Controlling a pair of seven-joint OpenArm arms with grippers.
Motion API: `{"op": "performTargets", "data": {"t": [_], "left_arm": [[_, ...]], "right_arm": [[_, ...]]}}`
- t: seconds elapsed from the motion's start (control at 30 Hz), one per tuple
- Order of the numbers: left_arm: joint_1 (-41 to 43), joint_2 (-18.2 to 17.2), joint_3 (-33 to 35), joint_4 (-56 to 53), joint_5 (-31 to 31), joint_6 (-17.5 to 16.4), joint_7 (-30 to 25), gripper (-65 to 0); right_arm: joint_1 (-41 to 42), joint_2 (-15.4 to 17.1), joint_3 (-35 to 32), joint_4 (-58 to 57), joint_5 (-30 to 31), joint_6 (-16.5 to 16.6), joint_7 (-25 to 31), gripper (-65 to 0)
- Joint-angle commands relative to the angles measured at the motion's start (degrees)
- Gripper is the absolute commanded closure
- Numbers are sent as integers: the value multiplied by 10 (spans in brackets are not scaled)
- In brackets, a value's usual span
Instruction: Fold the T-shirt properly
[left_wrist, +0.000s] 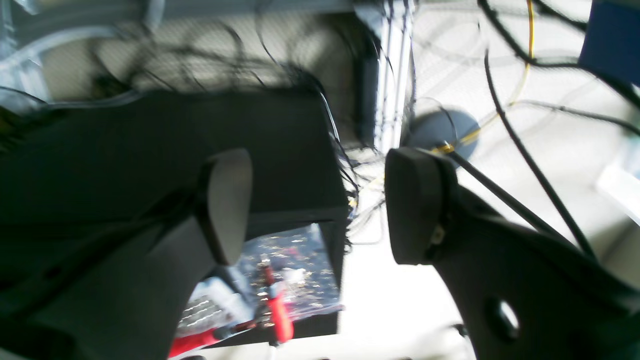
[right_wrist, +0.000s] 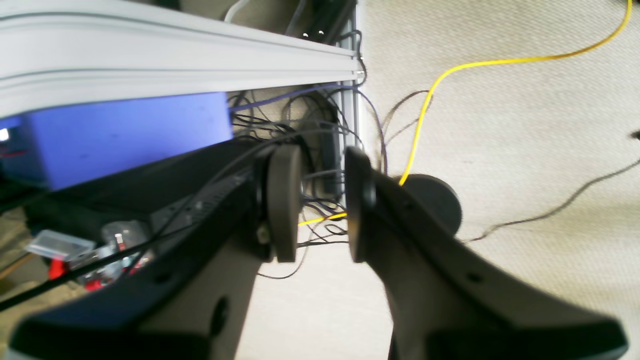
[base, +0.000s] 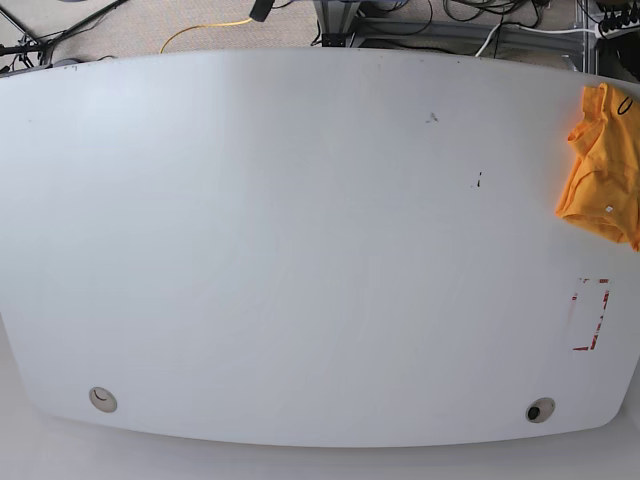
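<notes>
Left wrist view: the left gripper (left_wrist: 315, 205) has its two dark padded jaws spread wide apart with nothing between them. Behind the gap stands a pale metal frame post (left_wrist: 392, 75), and beyond the jaw on the picture's right a thin yellow cable (left_wrist: 525, 65) and several black cables (left_wrist: 530, 165) run over light carpet. Past the jaw on the picture's left sits a large black box (left_wrist: 200, 150); below it, near that jaw's base, lies a clear plastic bag of small parts (left_wrist: 295, 280) with red-handled tools. The picture is blurred.

Right wrist view: the right gripper (right_wrist: 322, 210) has its jaws parted by a narrow gap, with nothing held. Through the gap a tangle of dark wires shows. Above the jaw on the picture's left runs a grey aluminium rail (right_wrist: 175, 55) with a blue bin (right_wrist: 125, 135) beneath it. A yellow cord (right_wrist: 450, 70) curves over beige carpet beyond the other jaw, ending by a dark round disc (right_wrist: 440, 200).

Base view: neither gripper appears. The large white oval table (base: 300, 250) carries the crumpled orange-yellow T-shirt (base: 603, 170) at its far right edge, a small white tag showing on the cloth. Nearer along the same edge is a red tape outline (base: 592, 315)
</notes>
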Motion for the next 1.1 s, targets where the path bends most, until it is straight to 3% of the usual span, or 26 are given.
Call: {"op": "performTargets", "data": {"t": [0.0, 0.1, 0.37, 0.7, 0.77, 0.9, 1.07], "left_arm": [[-23, -9, -1, -56, 1, -2, -7, -378], [-73, -14, -1, -124, 2, -2, -7, -379], [-168, -28, -1, -250, 2, -1, -7, -382], [-235, -34, 22, -323, 3, -1, -5, -382], [-243, -34, 22, -332, 3, 17, -4, -382], [-246, -30, 41, -333, 16, 86, -4, -382], [-248, -20, 56, -335, 16, 89, -4, -382]], "right_arm": [[14, 5, -1, -28, -8, -19, 6, -144], [50, 2, -1, -77, -58, -61, 6, -144], [113, -1, -1, -155, -121, -131, 4, -149], [198, -1, -1, -285, -187, -216, 3, -152], [206, -1, -1, -291, -195, -227, -1, -152], [215, -11, -1, -292, -213, -248, -19, -152], [217, -16, 1, -291, -233, -250, -20, -152]]}}
